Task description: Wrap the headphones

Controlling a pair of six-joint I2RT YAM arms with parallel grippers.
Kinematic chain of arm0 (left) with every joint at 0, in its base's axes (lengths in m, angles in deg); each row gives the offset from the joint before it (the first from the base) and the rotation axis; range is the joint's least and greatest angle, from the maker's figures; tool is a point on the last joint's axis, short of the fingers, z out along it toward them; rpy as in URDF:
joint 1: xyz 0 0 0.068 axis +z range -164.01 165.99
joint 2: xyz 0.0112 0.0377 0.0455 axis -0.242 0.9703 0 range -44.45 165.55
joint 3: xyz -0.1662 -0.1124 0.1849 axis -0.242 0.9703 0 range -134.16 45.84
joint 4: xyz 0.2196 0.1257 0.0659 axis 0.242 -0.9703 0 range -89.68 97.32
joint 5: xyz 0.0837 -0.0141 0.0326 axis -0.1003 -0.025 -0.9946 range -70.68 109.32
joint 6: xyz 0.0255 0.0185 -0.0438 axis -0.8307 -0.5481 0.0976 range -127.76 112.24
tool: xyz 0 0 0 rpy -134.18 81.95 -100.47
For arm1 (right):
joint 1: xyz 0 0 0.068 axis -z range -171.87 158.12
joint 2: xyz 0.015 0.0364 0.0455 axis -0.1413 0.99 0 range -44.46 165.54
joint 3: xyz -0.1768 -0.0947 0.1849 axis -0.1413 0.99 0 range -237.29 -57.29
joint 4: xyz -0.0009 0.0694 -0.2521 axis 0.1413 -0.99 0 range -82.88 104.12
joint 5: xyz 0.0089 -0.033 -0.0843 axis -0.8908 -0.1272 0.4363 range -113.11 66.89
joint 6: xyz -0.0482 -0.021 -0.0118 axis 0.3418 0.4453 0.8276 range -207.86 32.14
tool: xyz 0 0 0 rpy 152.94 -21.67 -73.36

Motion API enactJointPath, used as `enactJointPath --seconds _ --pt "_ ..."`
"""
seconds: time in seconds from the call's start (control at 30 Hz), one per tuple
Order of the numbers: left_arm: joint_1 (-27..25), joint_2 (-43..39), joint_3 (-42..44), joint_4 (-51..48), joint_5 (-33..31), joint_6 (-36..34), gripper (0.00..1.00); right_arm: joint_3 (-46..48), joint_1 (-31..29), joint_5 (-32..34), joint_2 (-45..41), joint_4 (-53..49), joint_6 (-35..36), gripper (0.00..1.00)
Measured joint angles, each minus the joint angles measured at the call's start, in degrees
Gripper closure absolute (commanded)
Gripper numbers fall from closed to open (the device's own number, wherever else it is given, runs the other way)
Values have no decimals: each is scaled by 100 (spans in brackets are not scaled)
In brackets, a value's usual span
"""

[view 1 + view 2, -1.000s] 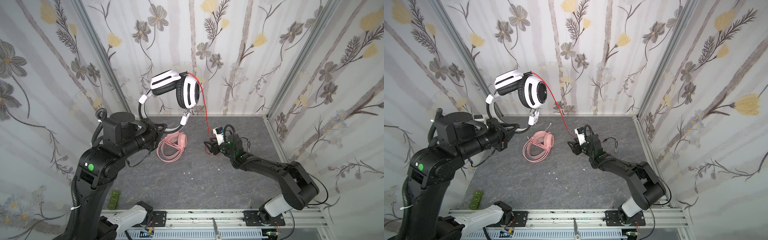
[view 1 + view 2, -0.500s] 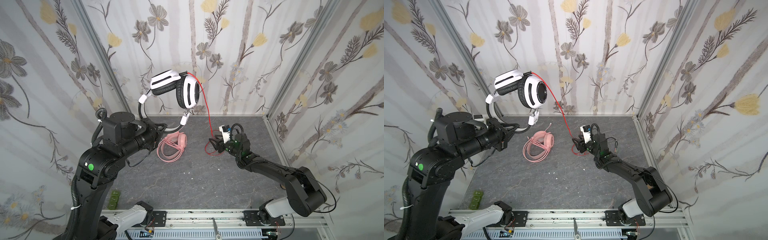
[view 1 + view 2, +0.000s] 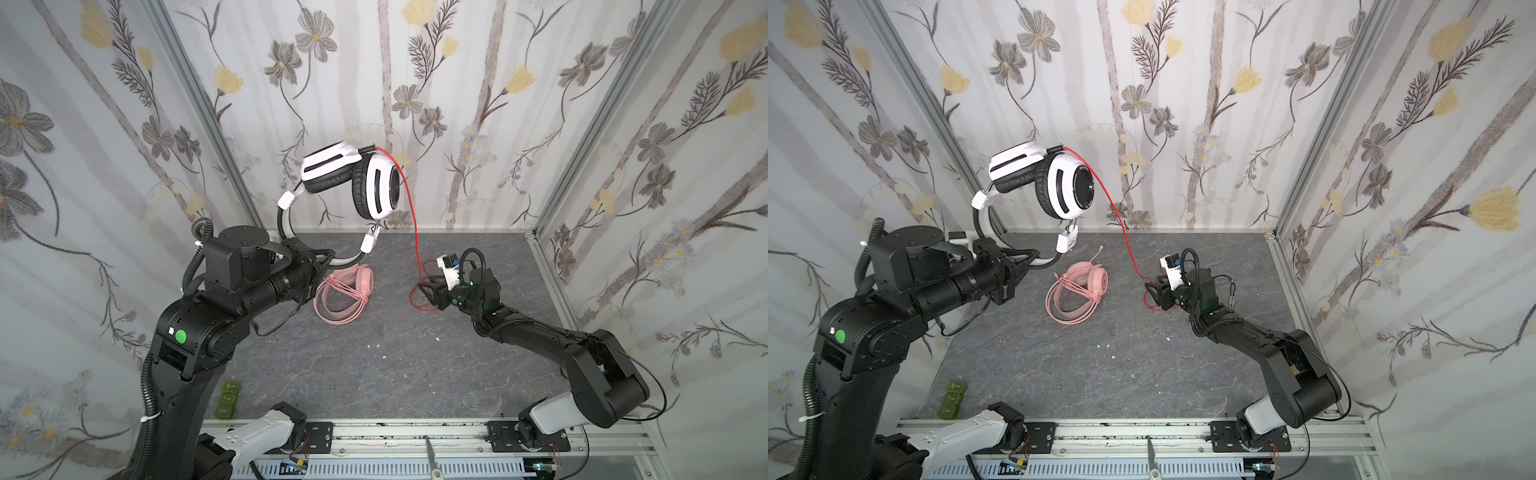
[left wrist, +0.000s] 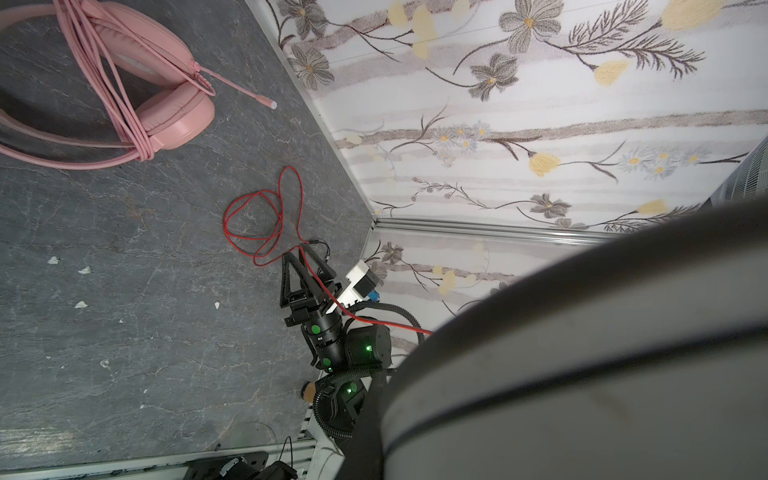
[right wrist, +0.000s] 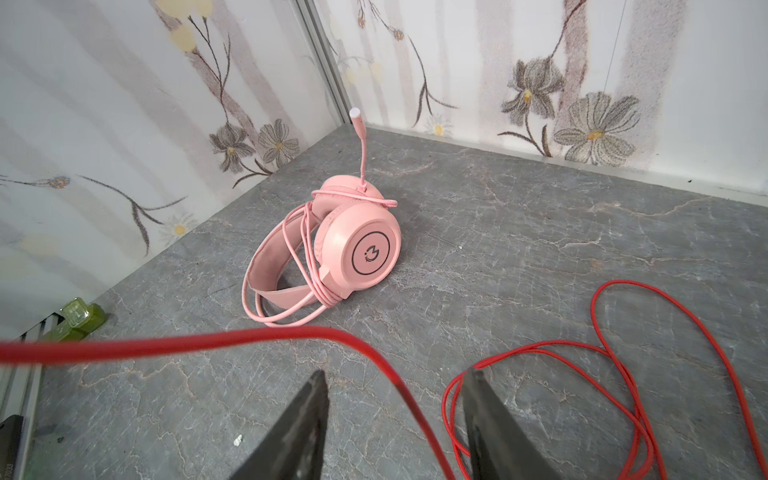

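In both top views my left gripper (image 3: 327,261) (image 3: 1025,262) is shut on the headband of the white-and-black headphones (image 3: 374,187) (image 3: 1061,187) and holds them high near the back wall. That headband (image 4: 582,353) fills much of the left wrist view and hides the jaws. The thin red cord (image 3: 409,208) (image 3: 1113,212) drops from an earcup to my right gripper (image 3: 424,286) (image 3: 1150,291) (image 5: 395,372). That gripper is open low over the table, and the cord (image 5: 374,353) passes loosely between its fingers. More cord (image 4: 257,224) lies looped beside it. The pink headphones (image 3: 345,291) (image 3: 1077,295) (image 5: 332,257) lie on the table, cord wound round them.
Flowered walls close in the grey table (image 3: 374,374) on three sides. Green blocks (image 3: 227,399) (image 3: 951,399) sit at the front left corner. A metal rail (image 3: 415,432) runs along the front edge. Small white crumbs (image 3: 376,345) dot the table.
My right gripper has shifted slightly to the right, and the red cord still hangs down to it with a loop on the table. The left arm and the raised headphones have not moved.
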Motion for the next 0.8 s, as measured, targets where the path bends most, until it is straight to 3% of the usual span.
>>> enactJointPath --seconds 0.27,0.5,0.57,0.7,0.8 --pt "0 -26 0 2 55 0 100 -485 -11 -186 273 -94 164 48" --pt "0 -44 0 2 107 2 100 -494 -17 -382 282 -72 289 57" --pt "0 -46 0 2 129 2 100 -459 -17 -501 282 -72 297 68" --pt "0 -63 2 2 146 2 100 -411 4 -723 302 -48 295 99" --pt "0 -120 59 9 144 0 100 -332 37 -846 293 -4 269 100"
